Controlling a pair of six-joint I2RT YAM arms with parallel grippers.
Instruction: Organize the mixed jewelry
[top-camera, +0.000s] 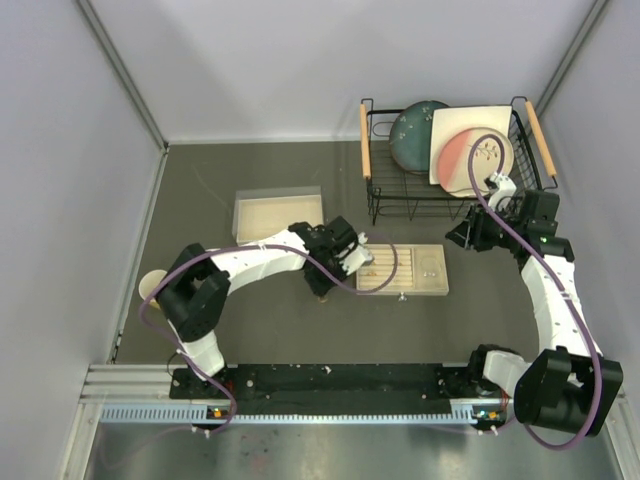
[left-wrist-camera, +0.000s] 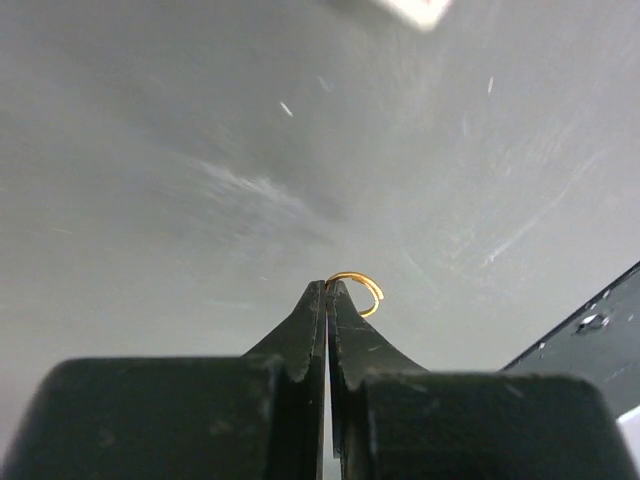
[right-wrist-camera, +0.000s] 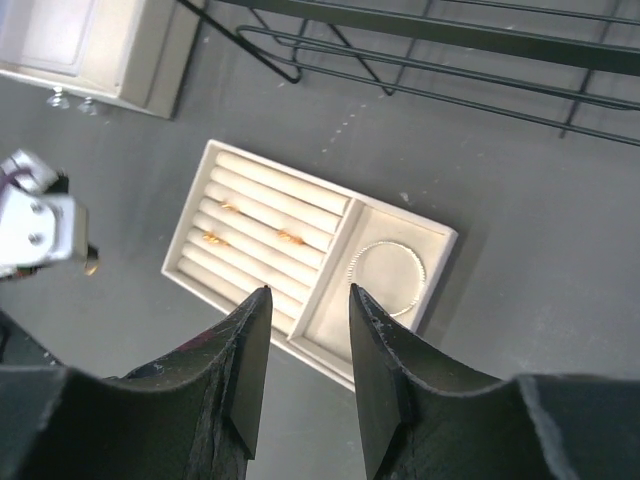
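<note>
My left gripper (left-wrist-camera: 328, 284) is shut on a thin gold ring (left-wrist-camera: 364, 289), which sticks out to the right of the fingertips just above the dark table. In the top view the left gripper (top-camera: 322, 290) sits just left of the beige tray (top-camera: 432, 290). Three gold rings (right-wrist-camera: 290, 237) lie in the tray's (right-wrist-camera: 330, 240) slotted rows. The silver bracelet hoop (right-wrist-camera: 425, 278) lies flat in its square compartment. My right gripper (right-wrist-camera: 308, 291) hovers open above the tray with nothing between its fingers. From above, the right gripper (top-camera: 468, 236) is at the tray's far right.
A black wire dish rack (top-camera: 380, 190) holding plates stands at the back right. A shallow white box (top-camera: 278, 213) lies behind the left arm. A yellow cup (top-camera: 150, 287) stands at the left edge of the table.
</note>
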